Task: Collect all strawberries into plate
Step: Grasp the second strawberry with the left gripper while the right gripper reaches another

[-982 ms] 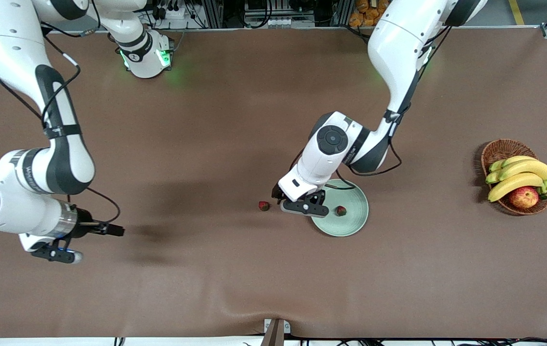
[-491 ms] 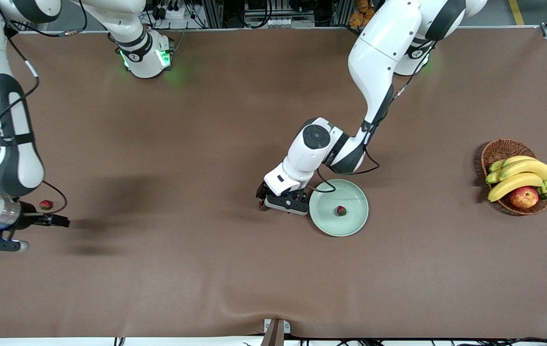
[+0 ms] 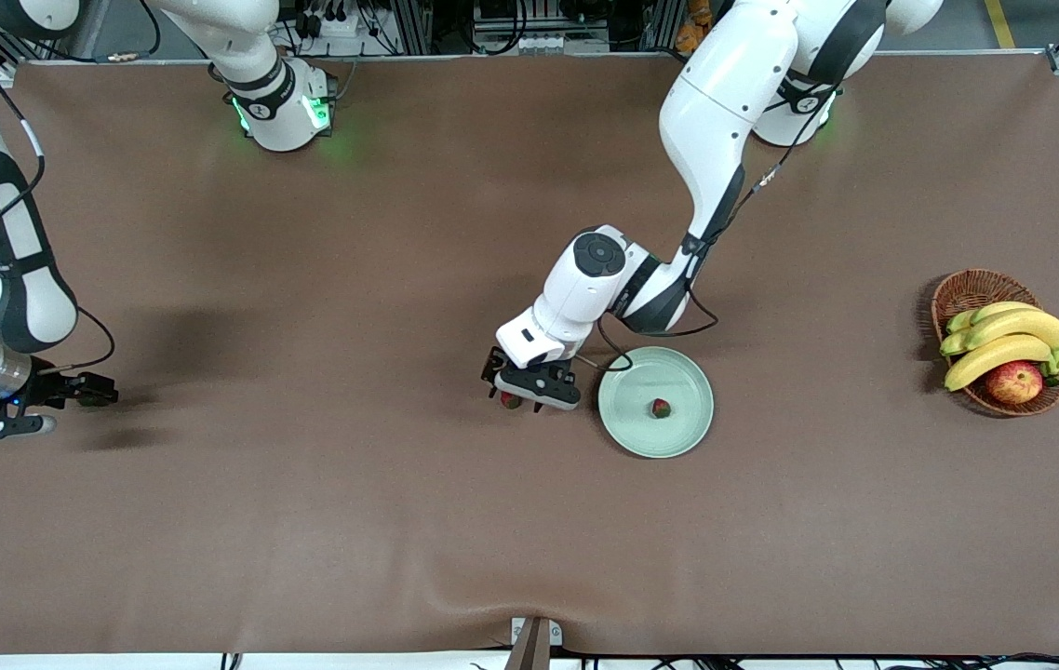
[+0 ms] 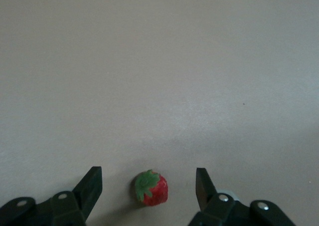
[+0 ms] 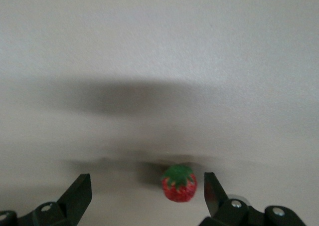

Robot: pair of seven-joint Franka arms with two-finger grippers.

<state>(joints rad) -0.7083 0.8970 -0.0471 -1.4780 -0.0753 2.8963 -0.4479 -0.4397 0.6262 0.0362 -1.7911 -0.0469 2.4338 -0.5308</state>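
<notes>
One strawberry (image 3: pixel 660 408) lies on the pale green plate (image 3: pixel 678 437). A second strawberry (image 3: pixel 510 401) rests on the table beside the plate, toward the right arm's end. My left gripper (image 3: pixel 503 383) is low over it. In the left wrist view this strawberry (image 4: pixel 150 188) sits between the spread fingers (image 4: pixel 92 185) of the left gripper (image 4: pixel 148 180), untouched. At the right arm's end of the table, my right gripper (image 3: pixel 97 391) is low over a third strawberry (image 5: pixel 179 183), which it hides in the front view. The right gripper (image 5: pixel 144 186) is open around that berry, which lies close to one finger (image 5: pixel 209 188).
A brown wicker basket (image 3: pixel 958 288) with bananas (image 3: pixel 1004 340) and an apple (image 3: pixel 1013 381) stands at the left arm's end of the table. The brown cloth has a fold at the edge nearest the front camera.
The left gripper moved off the plate's edge to over the strawberry beside it. The right arm swung toward its own end of the table and now covers the third strawberry.
</notes>
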